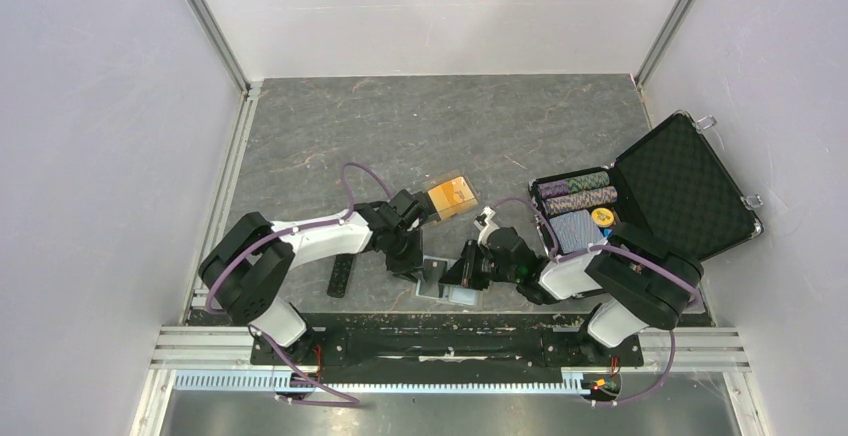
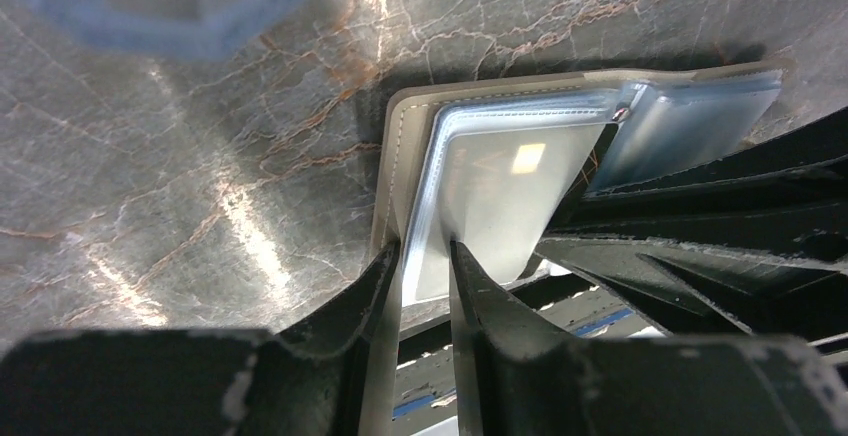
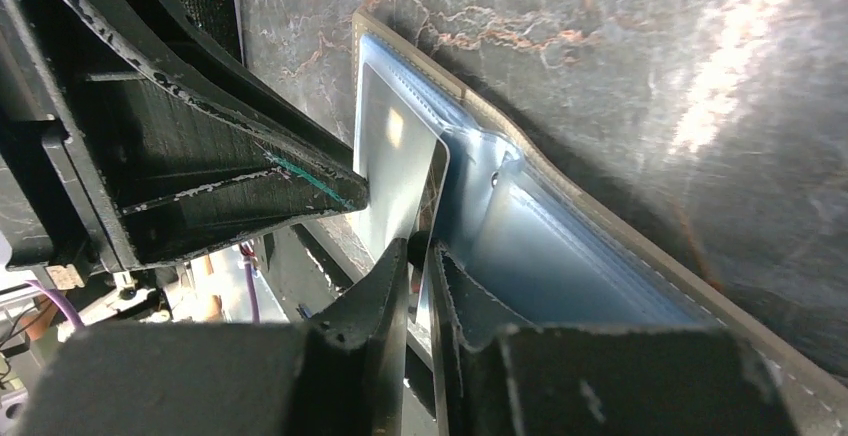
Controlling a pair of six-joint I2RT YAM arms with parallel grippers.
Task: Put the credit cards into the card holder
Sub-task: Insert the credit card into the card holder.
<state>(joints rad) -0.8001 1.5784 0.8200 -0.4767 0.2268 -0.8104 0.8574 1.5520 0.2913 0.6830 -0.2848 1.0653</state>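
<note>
Both sets of fingers meet low over the near middle of the bench (image 2: 150, 176). Between them we find the card holder (image 2: 395, 156), open, with its grey-tan cover toward the marbled surface and its pale blue clear pockets turned up.

Our left fingers (image 2: 350, 326) are clenched on the near edge of one clear pocket leaf, one finger on each side of it. The tan cover runs past the outer finger.

One credit card (image 3: 395, 186) has its far end in among those pockets, though we cannot tell how deep it sits. From the left wrist we see it through the plastic. It looks greyish, with a small bright square near its far end.

Our right fingers (image 3: 372, 306) stand on either side of the card's near edge with only a narrow gap between them. We cannot tell whether they pinch the card or sit just clear of it. The two sets of fingers are just beside each other.

From above, we see the orange cards (image 1: 452, 197) lying beyond the left fingers, apart from the holder. A black bar (image 1: 340, 276) lies on the bench to the left of the holder. At the right stands the chip case (image 1: 690, 186) with its lid open and rows of striped poker chips (image 1: 575, 196) in its tray.
</note>
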